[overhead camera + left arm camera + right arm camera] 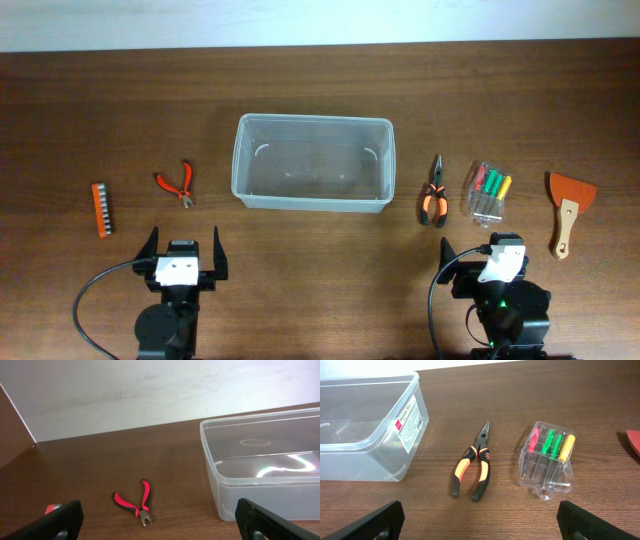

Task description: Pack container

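The large clear plastic container [312, 162] stands empty at the table's middle; it also shows in the left wrist view [265, 470] and the right wrist view [367, 425]. Red-handled cutters [177, 184] [135, 502] lie left of it, an orange bit strip [101, 208] further left. Orange-black long-nose pliers [433, 193] [472, 467], a small clear case of coloured screwdrivers [487, 191] [547, 457] and a scraper with a wooden handle [567, 212] lie to its right. My left gripper [184, 250] [160, 522] and right gripper [480, 252] [480, 520] are open and empty near the front edge.
A white wall [150, 395] rises behind the table's far edge. Bare brown wood [320, 260] lies between the two arms and in front of the container.
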